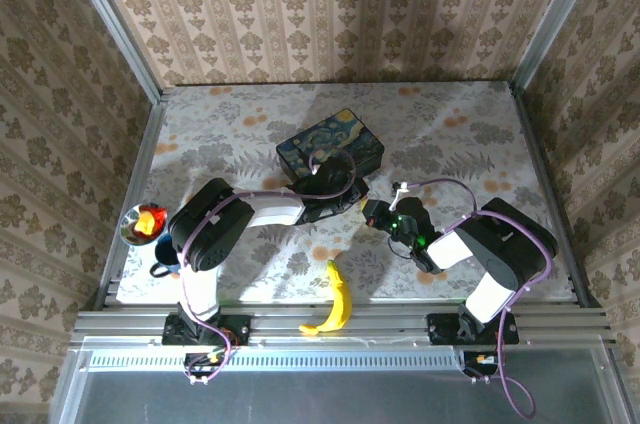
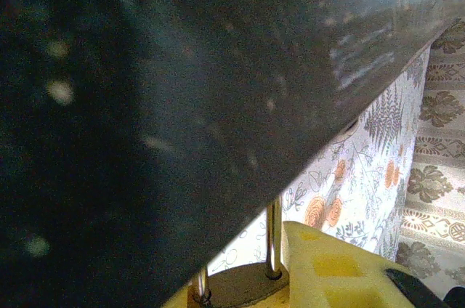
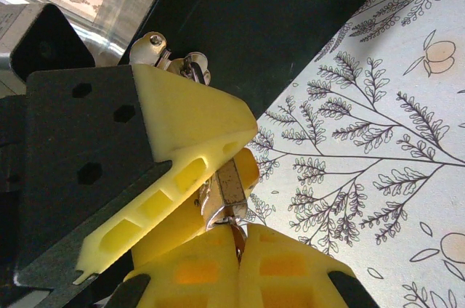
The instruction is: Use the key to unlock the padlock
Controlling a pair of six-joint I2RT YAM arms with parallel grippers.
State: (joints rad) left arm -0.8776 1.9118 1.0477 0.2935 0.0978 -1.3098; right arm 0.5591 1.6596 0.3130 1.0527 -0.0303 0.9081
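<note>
While left jaws grip padlock (image 3: pixel 227 190), right jaws pinch key (image 3: pixel 237 235).

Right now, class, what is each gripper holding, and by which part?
The left gripper clamps the padlock by its body; the right gripper pinches the key by its rear end, tip at the padlock.

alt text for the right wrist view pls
A tiny brass-gold padlock is clamped between the left gripper's yellow fingers, and the shut right gripper below pinches a small thin metal key at the padlock's lower end. Behind are a dark box and a white floral tablecloth.
</note>
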